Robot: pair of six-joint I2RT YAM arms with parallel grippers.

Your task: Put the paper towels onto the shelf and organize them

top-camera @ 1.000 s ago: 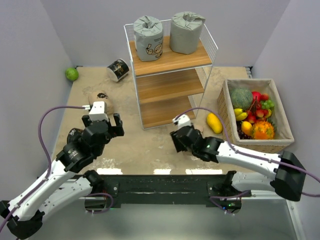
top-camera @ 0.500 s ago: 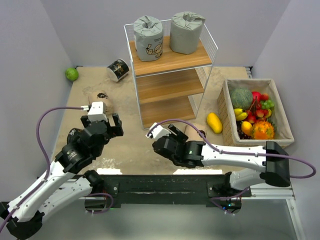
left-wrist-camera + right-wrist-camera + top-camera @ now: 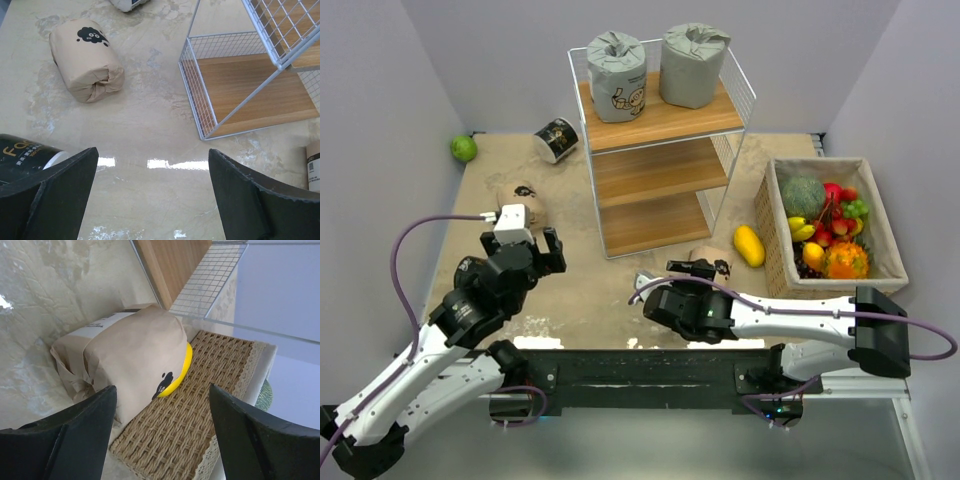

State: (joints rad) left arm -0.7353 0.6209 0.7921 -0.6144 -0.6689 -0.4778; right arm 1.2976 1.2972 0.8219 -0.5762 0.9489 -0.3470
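Observation:
The shelf (image 3: 665,125) stands at the back with two grey paper towels (image 3: 617,75) (image 3: 692,65) on its top board. A black roll (image 3: 557,138) lies left of it. One beige roll (image 3: 520,198) (image 3: 85,60) lies ahead of my left gripper (image 3: 525,241) (image 3: 153,152), which is open and empty. Another black roll (image 3: 25,152) lies by its left finger. A second beige roll (image 3: 710,262) (image 3: 135,355) lies just ahead of my right gripper (image 3: 695,276) (image 3: 162,390), which is open and holds nothing.
A woven basket (image 3: 775,240) (image 3: 200,435) of fruit stands at the right, with a yellow mango (image 3: 748,245) (image 3: 186,367) between it and the beige roll. A green fruit (image 3: 463,148) sits at the far left. The shelf's bottom board (image 3: 245,90) is right of my left gripper.
My right wrist has swung left, then turned back toward the basket while its jaws widened. The beige roll by the mango is now partly uncovered. The left arm has not moved.

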